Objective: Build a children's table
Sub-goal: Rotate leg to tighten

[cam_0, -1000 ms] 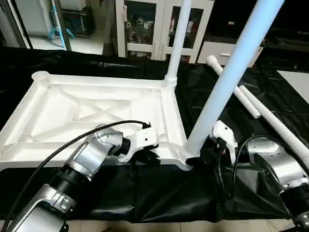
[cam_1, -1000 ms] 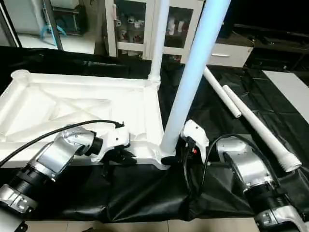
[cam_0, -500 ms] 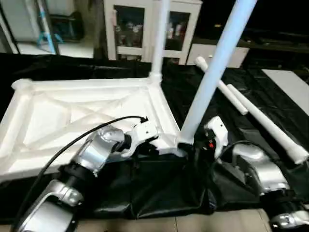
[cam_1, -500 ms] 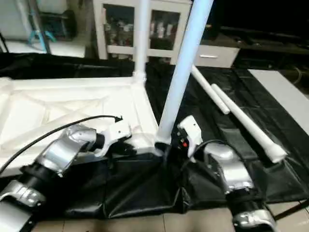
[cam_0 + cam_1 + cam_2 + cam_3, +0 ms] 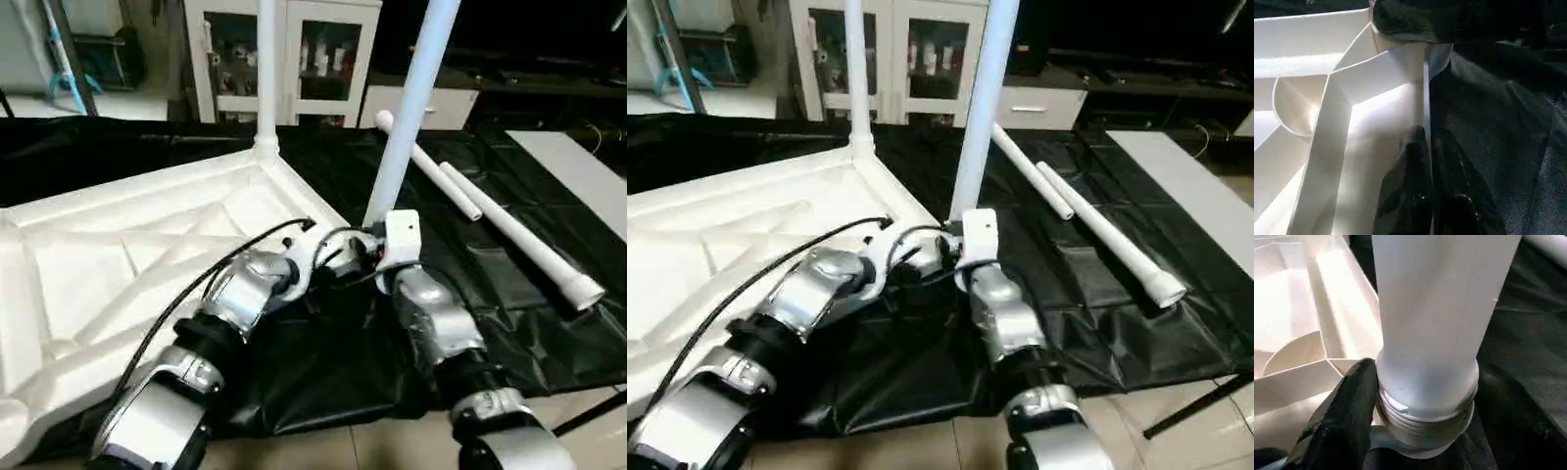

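An upturned white table top [image 5: 745, 245] lies ribbed side up on a black sheet [image 5: 1087, 294], with two white legs standing upright from its corners: one at the far corner [image 5: 857, 69], one at the near corner [image 5: 982, 88]. Two silver forearms reach in and meet at the base of the near leg, cables looping over them. Two loose white legs [image 5: 1087, 220] lie beside each other on the sheet to the right. Glass-fronted white cabinets [image 5: 892, 59] stand behind.

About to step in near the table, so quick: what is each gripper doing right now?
Left gripper: shut, pinching the tabletop's rim.
Right gripper: closed around the threaded base of the upright leg.
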You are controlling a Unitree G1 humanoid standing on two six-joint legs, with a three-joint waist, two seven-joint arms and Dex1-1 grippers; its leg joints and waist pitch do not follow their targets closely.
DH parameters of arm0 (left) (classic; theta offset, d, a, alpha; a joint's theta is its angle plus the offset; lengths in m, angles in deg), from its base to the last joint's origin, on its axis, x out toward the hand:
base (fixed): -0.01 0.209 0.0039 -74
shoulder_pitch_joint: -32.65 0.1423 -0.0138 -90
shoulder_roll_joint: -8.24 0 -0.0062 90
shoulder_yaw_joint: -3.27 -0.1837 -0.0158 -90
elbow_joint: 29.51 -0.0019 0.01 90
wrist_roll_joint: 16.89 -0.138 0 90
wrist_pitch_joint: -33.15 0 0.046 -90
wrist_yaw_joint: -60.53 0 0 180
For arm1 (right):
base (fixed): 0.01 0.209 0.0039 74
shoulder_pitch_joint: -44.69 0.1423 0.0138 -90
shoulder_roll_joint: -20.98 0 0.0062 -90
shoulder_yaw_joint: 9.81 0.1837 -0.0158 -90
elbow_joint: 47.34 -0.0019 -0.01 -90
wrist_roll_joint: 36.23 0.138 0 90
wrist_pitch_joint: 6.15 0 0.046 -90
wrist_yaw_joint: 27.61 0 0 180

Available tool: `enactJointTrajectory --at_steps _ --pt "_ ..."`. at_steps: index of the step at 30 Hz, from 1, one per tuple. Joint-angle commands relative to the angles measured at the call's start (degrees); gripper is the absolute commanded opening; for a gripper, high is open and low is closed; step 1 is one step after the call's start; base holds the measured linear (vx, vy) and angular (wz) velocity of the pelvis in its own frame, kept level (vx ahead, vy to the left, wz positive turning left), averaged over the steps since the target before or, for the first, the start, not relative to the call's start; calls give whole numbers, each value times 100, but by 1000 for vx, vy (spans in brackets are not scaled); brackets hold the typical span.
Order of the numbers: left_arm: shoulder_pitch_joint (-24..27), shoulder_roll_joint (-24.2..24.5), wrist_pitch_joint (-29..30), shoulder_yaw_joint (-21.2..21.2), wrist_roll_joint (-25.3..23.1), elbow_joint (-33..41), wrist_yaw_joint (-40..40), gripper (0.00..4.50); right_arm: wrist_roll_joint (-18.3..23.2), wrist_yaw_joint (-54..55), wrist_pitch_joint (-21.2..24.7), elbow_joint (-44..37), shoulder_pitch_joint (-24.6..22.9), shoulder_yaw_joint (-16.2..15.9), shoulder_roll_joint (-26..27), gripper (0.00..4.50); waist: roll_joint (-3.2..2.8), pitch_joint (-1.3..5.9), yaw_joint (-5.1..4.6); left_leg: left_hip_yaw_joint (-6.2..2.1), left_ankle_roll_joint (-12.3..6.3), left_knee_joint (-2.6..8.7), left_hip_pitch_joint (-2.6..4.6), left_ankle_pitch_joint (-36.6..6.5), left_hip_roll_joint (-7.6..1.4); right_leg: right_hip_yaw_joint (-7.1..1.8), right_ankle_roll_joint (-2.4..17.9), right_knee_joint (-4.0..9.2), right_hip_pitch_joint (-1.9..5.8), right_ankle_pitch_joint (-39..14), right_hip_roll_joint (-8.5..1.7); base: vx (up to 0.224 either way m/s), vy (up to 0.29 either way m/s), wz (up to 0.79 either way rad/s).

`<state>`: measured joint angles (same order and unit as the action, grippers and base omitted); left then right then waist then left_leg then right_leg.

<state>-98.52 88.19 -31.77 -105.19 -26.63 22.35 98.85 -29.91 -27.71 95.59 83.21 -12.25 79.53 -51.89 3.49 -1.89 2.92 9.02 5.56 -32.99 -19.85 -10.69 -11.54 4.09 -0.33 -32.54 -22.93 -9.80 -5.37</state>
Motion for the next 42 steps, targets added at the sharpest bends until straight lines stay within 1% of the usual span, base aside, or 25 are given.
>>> enactJointTrajectory --at_steps 1,2,3,5,6,8,10,13,15,16,18,19,20,21,23,25,28,32,33,34,35,36,40,41,42 --pt "-13 -239 -226 0 169 -17 57 0 -130 239 143 552 -106 130 -38 267 -51 222 -7 -53 94 506 51 -2789 -79 -114 466 511 103 -2886 -267 0 0 0" --pt "-10 -234 -229 5 172 -20 69 0 -93 193 107 576 -86 159 -22 267 -56 219 -5 -52 92 507 49 -2782 -77 -115 463 512 102 -2891 -269 0 0 0" --pt "-4 -218 -278 40 192 -83 90 0 96 -133 -274 705 51 289 84 267 -52 214 -7 -44 68 506 50 -2817 -76 -119 454 520 91 -2935 -271 0 0 0" --pt "31 -160 -294 44 220 -37 156 0 62 -345 -475 557 56 188 41 267 -76 222 -3 -55 55 508 36 -2788 -81 -116 456 523 111 -2929 -284 0 0 0" --pt "31 -160 -294 44 220 -37 156 0 62 -345 -475 557 56 188 41 323 -61 222 0 -42 45 513 29 -2709 -87 -132 501 507 109 -2792 -271 0 0 0" --pt "56 -103 -334 31 233 13 236 0 52 -449 -460 341 -2 120 -30 337 -57 218 5 -35 31 517 23 -2661 -88 -141 550 488 115 -2693 -265 0 0 0" --pt "150 72 -394 -42 218 180 473 0 78 -726 -235 -216 -210 23 -235 357 -73 227 41 -5 -5 519 10 -2429 -95 -180 666 452 134 -2378 -261 0 0 0" --pt "217 185 -390 -104 211 299 648 0 175 -1079 -10 -606 -373 -39 -398 383 -57 242 95 33 -82 507 0 -2138 -101 -203 752 404 154 -2075 -248 0 0 0" --pt "358 423 -372 -207 199 537 1026 0 368 -2139 441 -1388 -742 -266 -848 390 -46 237 156 76 -170 483 20 -1997 -130 -241 790 389 138 -1916 -250 53 -27 10" --pt "376 453 -368 -220 201 565 1077 0 364 -2264 479 -1473 -786 -315 -922 402 -58 261 185 88 -191 475 8 -1769 -141 -249 859 343 166 -1655 -254 67 -33 11" --pt "505 653 -337 -333 248 770 1480 0 360 -3038 611 -1965 -1045 -646 -1443 423 -53 289 243 98 -236 456 -12 -1414 -142 -242 921 292 224 -1244 -245 71 -31 5" --pt "572 757 -478 -404 277 854 1710 0 376 -3365 615 -2136 -1135 -758 -1679 426 -50 291 260 111 -280 449 -39 -1117 -140 -245 1024 241 242 -866 -244 59 -23 1" --pt "651 878 -661 -489 312 956 1977 0 397 -3735 634 -2350 -1244 -876 -1951 426 -61 287 267 111 -304 446 -50 -1022 -130 -240 1043 239 253 -788 -236 57 -11 -1" --pt "709 971 -623 -550 345 1051 2172 0 448 -4020 624 -2496 -1314 -923 -2146 426 -55 304 296 114 -380 420 -44 -763 -145 -246 1113 186 284 -424 -243 57 -11 -1" --pt "778 1101 -672 -646 368 1154 2415 0 562 -4342 615 -2608 -1368 -916 -2319 426 -55 317 283 131 -455 392 -32 -513 -131 -243 1302 136 274 -39 -226 30 0 0" --pt "884 1287 -687 -769 419 1309 2782 0 711 -4799 582 -2722 -1424 -897 -2521 426 -65 325 280 132 -539 381 -18 -454 -143 -245 1435 109 287 154 -231 0 0 0" --pt "949 1449 -655 -842 367 1418 2954 0 775 -5187 457 -2722 -1419 -888 -2639 426 -68 289 292 140 -514 401 9 -738 -162 -240 1495 141 264 -182 -233 0 0 0" --pt "958 1535 -601 -900 397 1495 3137 0 849 -5373 360 -2634 -1376 -914 -2654 426 -61 261 325 130 -263 441 38 -1219 -179 -246 1306 220 237 -1032 -263 0 0 0" --pt "971 1591 -568 -940 368 1563 3200 0 824 -5569 313 -2583 -1341 -994 -2700 426 -65 250 328 116 -175 457 27 -1386 -179 -248 1191 242 234 -1295 -267 0 0 0" --pt "971 1592 -565 -939 365 1568 3197 0 809 -5593 304 -2564 -1331 -1008 -2710 426 -68 252 328 113 -154 459 32 -1418 -180 -249 1167 243 233 -1336 -268 0 0 0" --pt "972 1600 -549 -934 356 1594 3181 0 743 -5715 257 -2470 -1283 -1059 -2747 426 -39 250 330 112 -144 458 26 -1437 -174 -248 1136 247 230 -1378 -263 0 0 0" --pt "972 1600 -549 -934 356 1594 3181 0 743 -5715 257 -2470 -1283 -1059 -2747 426 -47 255 327 106 -132 460 16 -1411 -174 -250 1120 243 235 -1378 -267 0 0 0" --pt "959 1614 -554 -906 331 1580 3133 0 552 -5836 85 -2179 -1138 -1154 -2758 426 -8 270 334 110 -154 436 -5 -1196 -159 -246 1120 216 248 -1216 -265 0 0 0" --pt "958 1613 -552 -904 333 1580 3132 0 544 -5843 76 -2165 -1132 -1158 -2756 426 -16 275 335 112 -164 430 -1 -1137 -158 -246 1137 210 244 -1162 -266 0 0 0" --pt "957 1613 -547 -900 336 1580 3130 0 526 -5856 57 -2135 -1118 -1166 -2750 409 -5 276 337 114 -178 426 -5 -1097 -155 -245 1150 202 250 -1106 -260 0 0 0"
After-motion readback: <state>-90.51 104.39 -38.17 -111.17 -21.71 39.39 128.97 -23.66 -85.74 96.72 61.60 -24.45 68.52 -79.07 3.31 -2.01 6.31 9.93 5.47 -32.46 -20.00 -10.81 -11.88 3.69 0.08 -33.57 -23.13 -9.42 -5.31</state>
